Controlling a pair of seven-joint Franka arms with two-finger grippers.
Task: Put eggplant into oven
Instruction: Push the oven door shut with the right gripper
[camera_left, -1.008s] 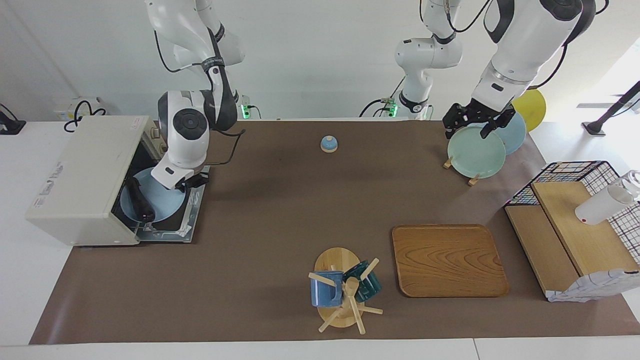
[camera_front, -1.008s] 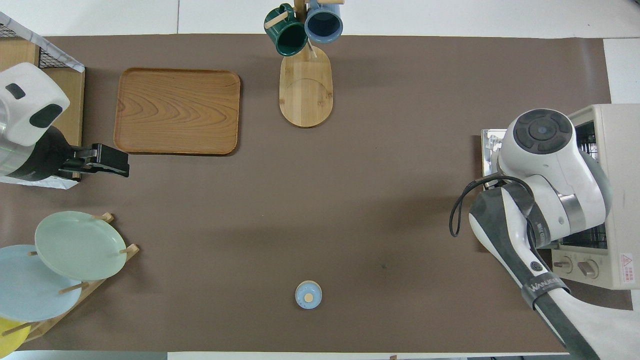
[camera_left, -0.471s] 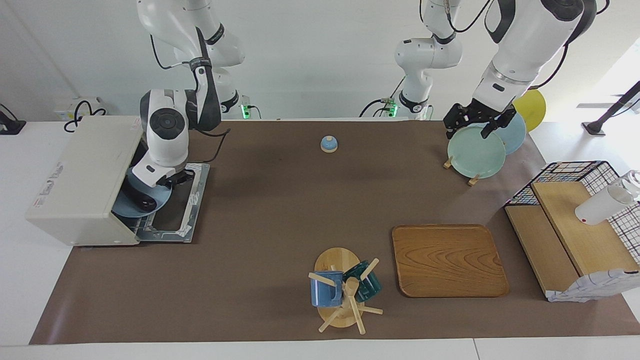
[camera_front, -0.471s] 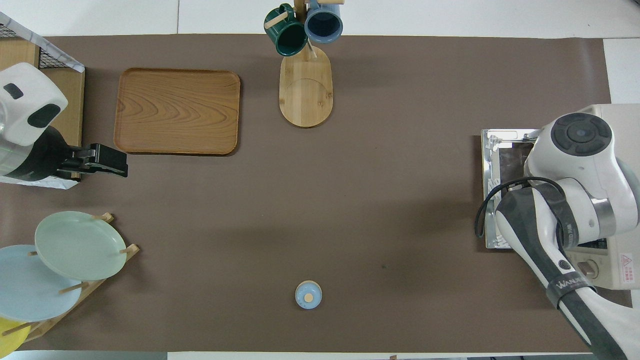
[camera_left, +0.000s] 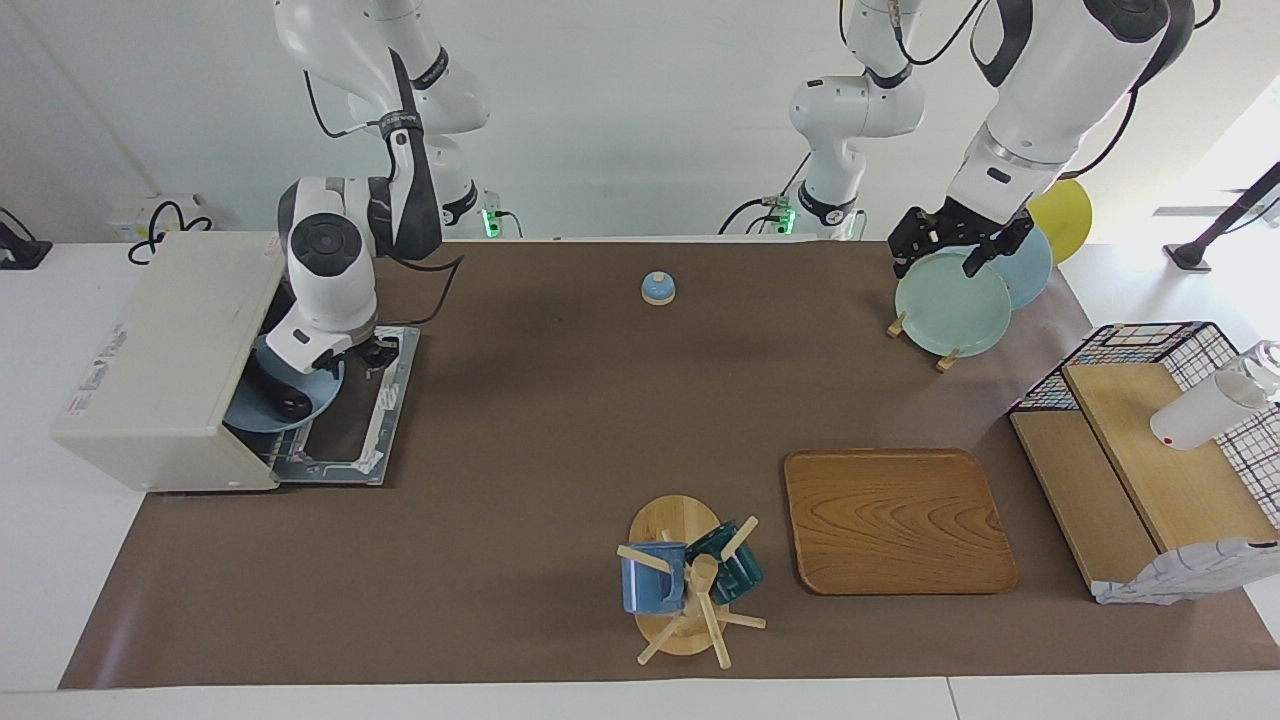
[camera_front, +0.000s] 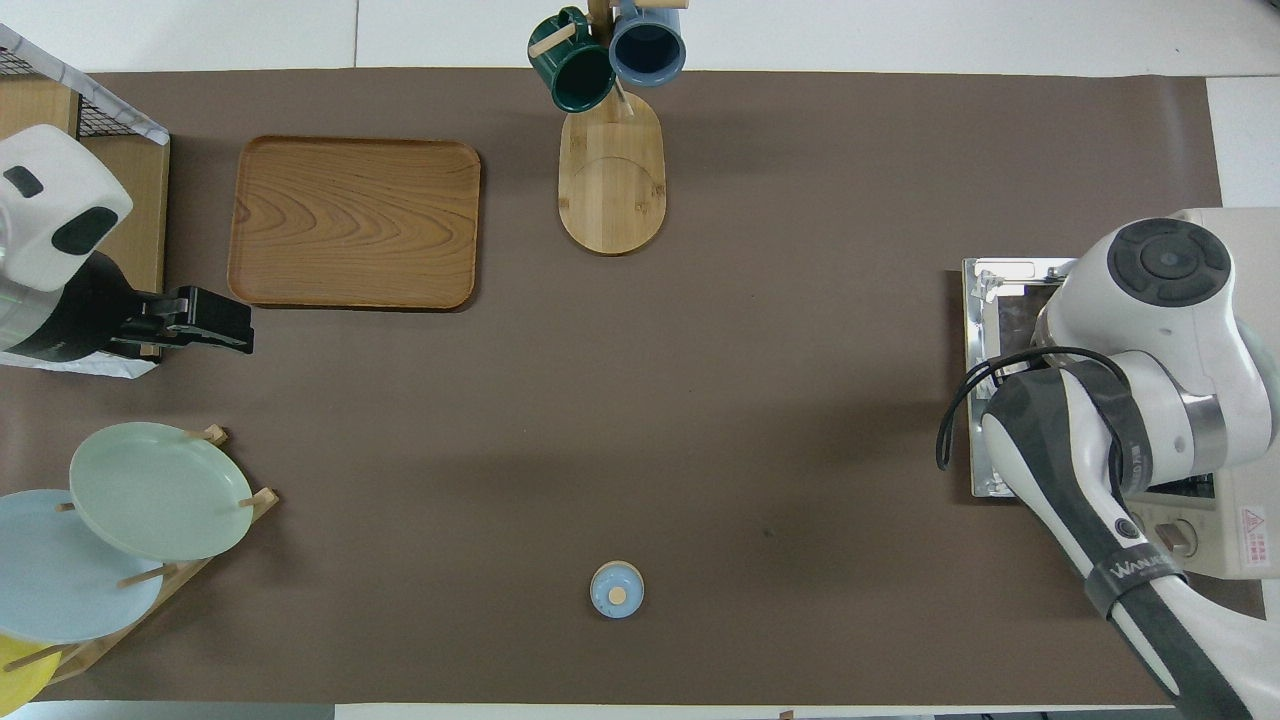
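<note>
The cream-white oven (camera_left: 165, 350) stands at the right arm's end of the table, its door (camera_left: 350, 440) folded down flat. A light blue plate (camera_left: 318, 392) lies half inside the oven mouth. The dark eggplant (camera_left: 283, 400) lies on it, mostly under the oven's roof. My right gripper (camera_left: 362, 355) is open just over the door, beside the plate's outer edge and apart from it. In the overhead view the right arm's wrist hides the plate, the eggplant and the gripper; the oven (camera_front: 1240, 240) shows there. My left gripper (camera_left: 935, 262) waits open over the plate rack.
A green plate (camera_left: 952, 303) and others stand in the rack under the left gripper. A small blue bell (camera_left: 658, 288) sits near the robots. A mug tree (camera_left: 685, 580), a wooden tray (camera_left: 898, 520) and a wire basket with wooden shelves (camera_left: 1150, 440) lie farther out.
My right gripper pushed the plate with the eggplant farther into the oven mouth, then let go. The left arm has not moved.
</note>
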